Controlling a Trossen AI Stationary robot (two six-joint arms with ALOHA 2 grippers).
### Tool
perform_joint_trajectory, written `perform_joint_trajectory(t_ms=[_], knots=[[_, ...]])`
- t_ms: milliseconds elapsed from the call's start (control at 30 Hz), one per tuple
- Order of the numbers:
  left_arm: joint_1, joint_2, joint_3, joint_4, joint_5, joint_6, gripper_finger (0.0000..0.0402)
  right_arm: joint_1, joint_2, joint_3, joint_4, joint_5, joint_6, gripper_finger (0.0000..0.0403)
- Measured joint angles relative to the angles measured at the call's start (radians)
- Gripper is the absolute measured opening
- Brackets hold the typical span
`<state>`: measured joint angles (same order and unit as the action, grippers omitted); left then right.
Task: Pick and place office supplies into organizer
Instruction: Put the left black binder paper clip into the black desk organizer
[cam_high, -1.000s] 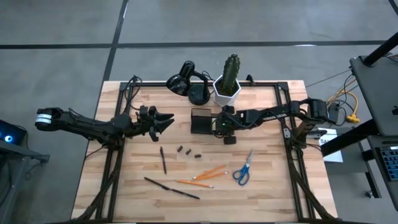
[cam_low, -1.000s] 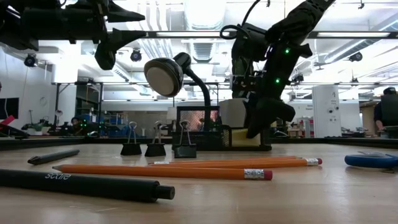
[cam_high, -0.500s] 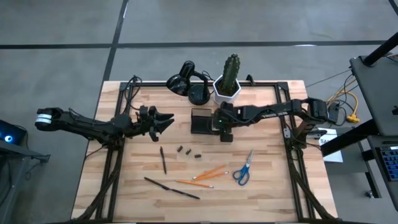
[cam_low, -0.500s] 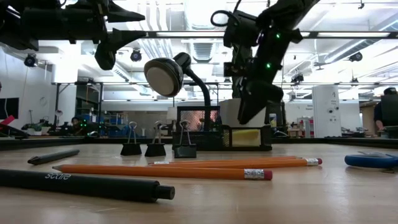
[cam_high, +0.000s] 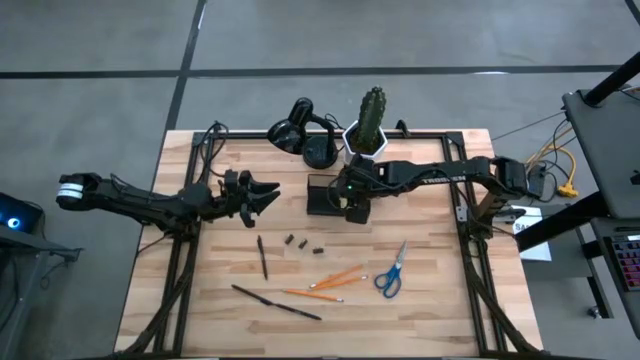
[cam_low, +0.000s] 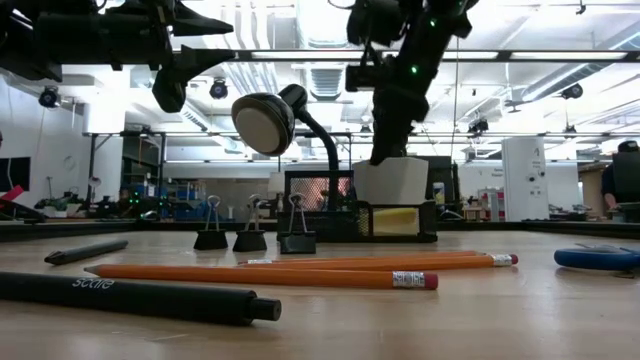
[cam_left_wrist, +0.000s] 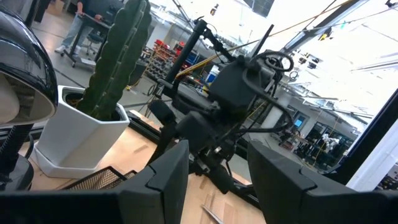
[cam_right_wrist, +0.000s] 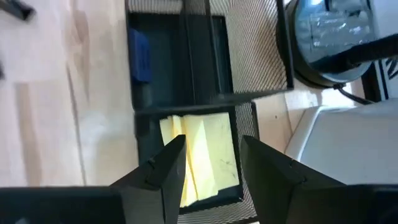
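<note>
We see the worktop (cam_high: 430, 300) with most supplies not yet placed. Organizer (cam_high: 322, 195) holds the yellow pad (cam_right_wrist: 202, 155) in one compartment. Right tool (cam_high: 352, 205) hovers over it, fingers apart, empty. Left tool (cam_high: 262, 195) waits at the left, parted, empty. Left to do: scissors (cam_high: 390, 270), pencils (cam_high: 335, 280), pens (cam_high: 275, 300), binder clips (cam_high: 303, 243).

Black desk lamp (cam_high: 300, 130) stands at the far edge of the wooden counter (cam_high: 220, 300). White hexagonal pot (cam_high: 365, 143) with green cactus (cam_high: 372, 108) just beside it. Person (cam_low: 625, 185) visible in the room behind.
</note>
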<state>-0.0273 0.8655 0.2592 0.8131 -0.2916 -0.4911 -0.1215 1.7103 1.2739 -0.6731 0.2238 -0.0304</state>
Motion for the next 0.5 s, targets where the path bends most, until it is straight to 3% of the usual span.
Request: perform_joint_trajectory(t_ms=[333, 500], knots=[[0.001, 0.000, 0.000, 0.000, 0.000, 0.000, 0.0148, 0.056, -0.007, 0.074, 0.012, -0.050, 0.061, 0.0133], [0.001, 0.000, 0.000, 0.000, 0.000, 0.000, 0.0148, 0.072, -0.088, 0.031, 0.231, -0.051, 0.142, 0.0132]])
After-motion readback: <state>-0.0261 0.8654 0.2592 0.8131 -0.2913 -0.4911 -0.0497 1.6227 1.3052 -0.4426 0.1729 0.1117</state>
